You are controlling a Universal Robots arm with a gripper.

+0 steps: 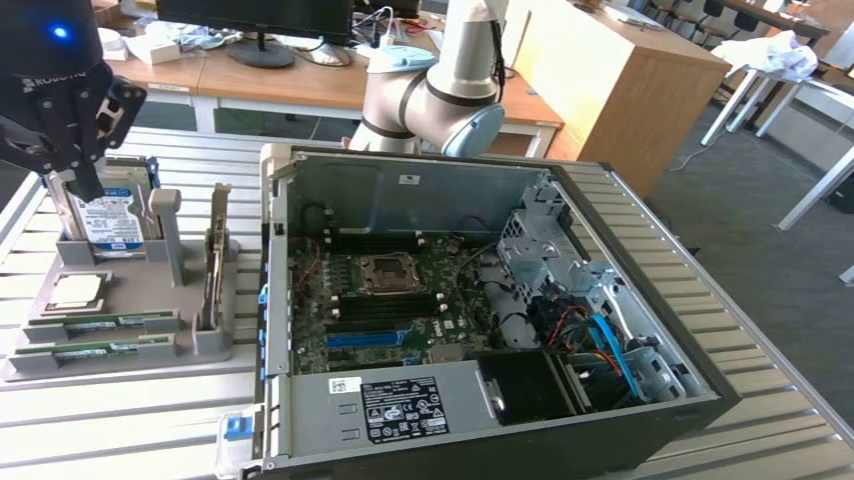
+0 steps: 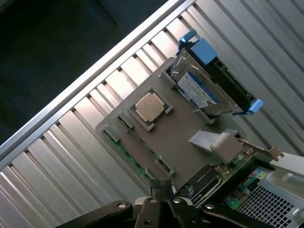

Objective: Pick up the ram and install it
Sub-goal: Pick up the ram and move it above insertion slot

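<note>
Pincer (image 1: 83,182) (image 2: 164,190): my two fingers are drawn fully together with nothing between them, and I hang above the grey tray (image 1: 127,366) (image 2: 183,137). Exterior view: the tray lies on the slatted table (image 1: 120,425) (image 2: 57,171) at 9 o'clock of the open computer case (image 1: 400,190). The ram (image 1: 100,325) (image 2: 128,153) stands on its long edge in a tray slot at 6 o'clock of the processor (image 1: 76,290) (image 2: 148,107), and a second like stick (image 1: 91,350) stands just beside it, again at 6 o'clock. The hard drive (image 1: 107,225) (image 2: 199,90) stands on edge at 12 o'clock of the processor. The motherboard (image 1: 387,310) lies exposed inside the case. Wrist view: my closed fingertips are nearest the end of the tray edge that carries the ram.
</note>
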